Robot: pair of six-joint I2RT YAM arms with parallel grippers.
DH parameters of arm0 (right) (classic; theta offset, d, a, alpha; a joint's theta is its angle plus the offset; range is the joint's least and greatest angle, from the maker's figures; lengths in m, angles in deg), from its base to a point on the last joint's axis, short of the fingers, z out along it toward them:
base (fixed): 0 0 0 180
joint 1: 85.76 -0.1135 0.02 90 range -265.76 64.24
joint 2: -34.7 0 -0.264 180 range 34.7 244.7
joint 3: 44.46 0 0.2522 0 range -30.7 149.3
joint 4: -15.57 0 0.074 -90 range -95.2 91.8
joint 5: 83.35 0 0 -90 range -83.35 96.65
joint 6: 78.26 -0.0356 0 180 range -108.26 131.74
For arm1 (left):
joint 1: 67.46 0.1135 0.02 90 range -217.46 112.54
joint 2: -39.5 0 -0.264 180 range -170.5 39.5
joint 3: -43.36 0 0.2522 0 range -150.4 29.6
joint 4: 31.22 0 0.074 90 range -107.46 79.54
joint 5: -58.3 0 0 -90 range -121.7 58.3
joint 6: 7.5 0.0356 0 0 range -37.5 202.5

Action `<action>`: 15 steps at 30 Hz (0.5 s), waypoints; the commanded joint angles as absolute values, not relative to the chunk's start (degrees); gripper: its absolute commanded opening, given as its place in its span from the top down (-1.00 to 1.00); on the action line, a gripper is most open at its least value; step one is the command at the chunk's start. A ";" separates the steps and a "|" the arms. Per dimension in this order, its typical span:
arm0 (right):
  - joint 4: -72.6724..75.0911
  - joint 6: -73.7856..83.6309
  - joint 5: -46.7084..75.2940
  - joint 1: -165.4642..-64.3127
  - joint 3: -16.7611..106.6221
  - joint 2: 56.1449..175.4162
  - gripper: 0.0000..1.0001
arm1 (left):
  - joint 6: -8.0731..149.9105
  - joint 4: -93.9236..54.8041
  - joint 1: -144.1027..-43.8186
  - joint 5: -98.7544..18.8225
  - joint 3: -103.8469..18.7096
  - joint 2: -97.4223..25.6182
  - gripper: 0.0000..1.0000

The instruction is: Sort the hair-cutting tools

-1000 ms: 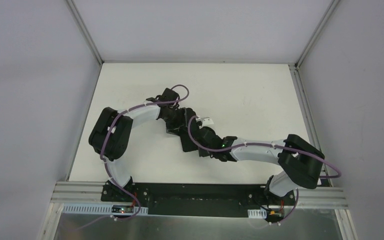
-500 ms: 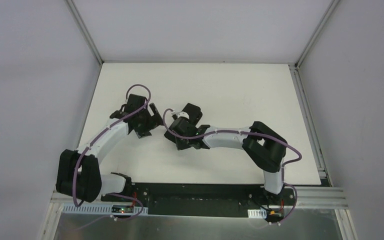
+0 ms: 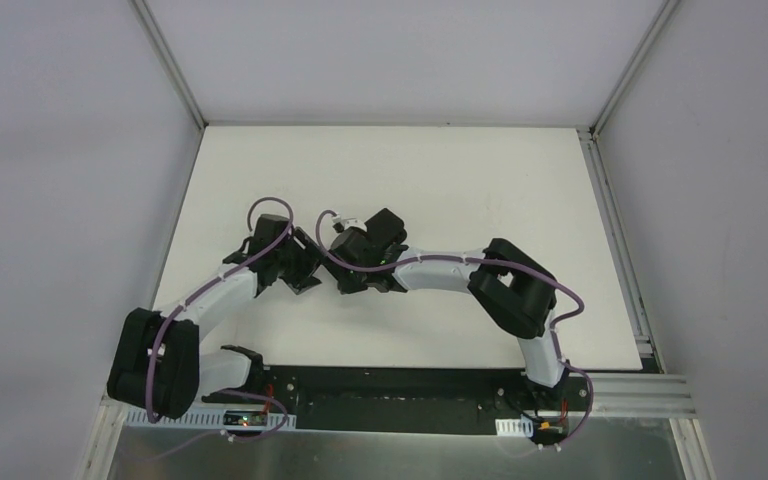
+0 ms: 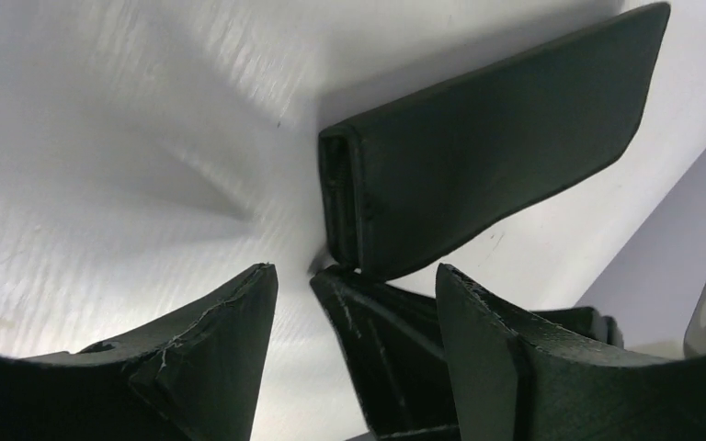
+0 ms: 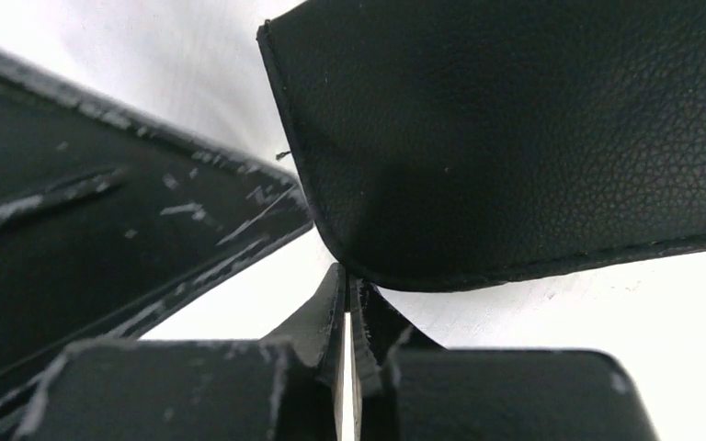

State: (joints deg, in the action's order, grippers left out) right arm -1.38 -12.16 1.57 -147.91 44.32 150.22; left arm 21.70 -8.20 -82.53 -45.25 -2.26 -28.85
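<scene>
Overhead partly hides the case (image 4: 496, 156); my wrist views show it. Left gripper (image 4: 354, 273) gapes beside it, right gripper (image 5: 347, 276) clenched at its edge.

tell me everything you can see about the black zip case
The black case is flat and rectangular with rounded corners, grained like faux leather, with a seam round its edge. A zip runs along its narrow end. It lies on or just above the white table. The shut right hand meets its corner; whether it pinches anything is unclear. The open left hand faces the zip end without touching.
</scene>
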 commanded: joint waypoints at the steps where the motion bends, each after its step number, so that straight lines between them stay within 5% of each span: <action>1: -2.08 -13.04 3.73 -148.08 45.48 151.93 1.00 | 17.40 -17.16 -83.19 -47.02 -0.56 -32.64 -0.26; 9: -2.06 -13.82 3.41 -148.10 44.39 150.95 1.00 | 17.08 -17.19 -83.30 -47.16 1.44 -37.21 0.15; 15: -2.29 -13.98 3.46 -148.06 42.83 149.33 1.00 | 18.70 -17.77 -83.28 -47.12 3.45 -39.04 0.81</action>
